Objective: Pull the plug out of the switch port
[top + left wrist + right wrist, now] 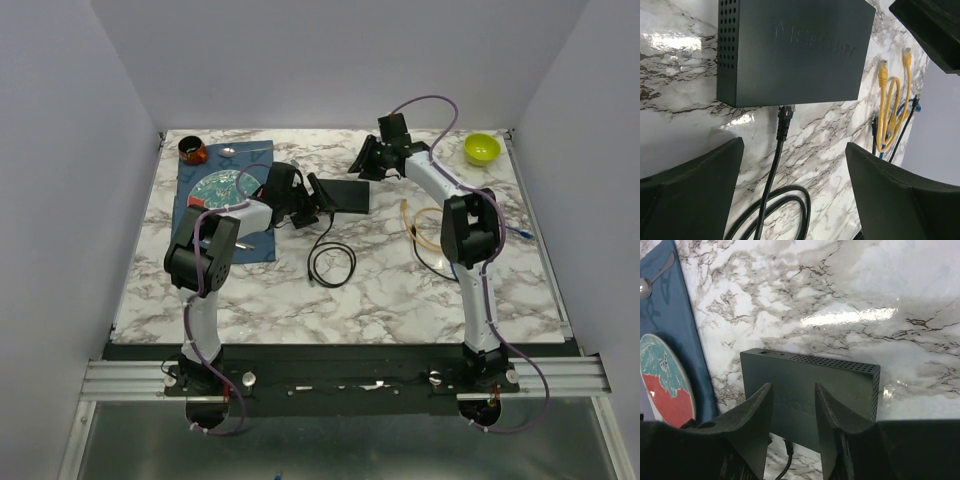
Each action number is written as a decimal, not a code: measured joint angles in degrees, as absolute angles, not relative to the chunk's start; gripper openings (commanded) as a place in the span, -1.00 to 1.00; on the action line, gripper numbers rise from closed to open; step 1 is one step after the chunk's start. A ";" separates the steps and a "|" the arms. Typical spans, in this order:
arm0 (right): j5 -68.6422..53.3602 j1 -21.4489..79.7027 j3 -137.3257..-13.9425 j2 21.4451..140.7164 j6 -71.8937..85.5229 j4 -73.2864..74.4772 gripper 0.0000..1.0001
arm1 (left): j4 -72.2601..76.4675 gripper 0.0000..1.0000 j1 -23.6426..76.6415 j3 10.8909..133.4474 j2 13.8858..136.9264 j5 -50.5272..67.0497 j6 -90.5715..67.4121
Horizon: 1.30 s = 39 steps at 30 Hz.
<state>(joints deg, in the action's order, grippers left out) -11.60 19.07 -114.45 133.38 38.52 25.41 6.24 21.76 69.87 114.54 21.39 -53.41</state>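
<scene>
Now the switch [790, 50] is lying flat on the glossy, grey-veined marble counter [400, 290], just right of the blue mat [670, 305]. It is a thin matte-black box with rows of small round holes punched along its sides and faint raised lettering on top.

One black plug [783, 122] is sitting right at its near edge, clear tip touching the box; I cannot tell whether it is seated in the socket. Its smooth round cable [770, 200] is trailing away into loose loops.

My left end effector [795, 145] is hanging wide open, one dark finger on each side of the plug and touching nothing. My right end effector [792, 390] is hovering over the far part of the switch with its fingers [760, 420] a narrow gap apart and nothing between them; whether they are pressing on the top I cannot tell.

I am counting one switch, one yellow cable [887, 110] with two plugs, one patterned round plate [660, 380] and one metal spoon [655, 277].
</scene>
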 measured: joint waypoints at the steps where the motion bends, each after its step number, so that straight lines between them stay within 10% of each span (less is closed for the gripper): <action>1: -11.62 19.07 -115.02 133.95 38.52 25.56 -0.07 | 6.07 0.80 21.76 69.97 114.56 21.10 -53.41; 15: -11.66 19.03 -118.39 138.08 39.38 29.06 -0.09 | 6.66 0.47 21.82 70.70 116.51 20.49 -55.42; 25: -13.87 19.07 -97.95 127.17 41.82 19.11 -0.11 | 14.00 0.26 21.89 70.28 119.83 22.15 -60.58; 39: -20.29 19.44 -91.31 124.07 43.29 10.11 -0.51 | 33.87 0.06 21.87 62.72 122.19 23.42 -74.00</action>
<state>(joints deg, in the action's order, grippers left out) -20.29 19.44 -91.31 124.07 43.29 10.11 33.87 21.87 62.72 122.19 23.42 -74.00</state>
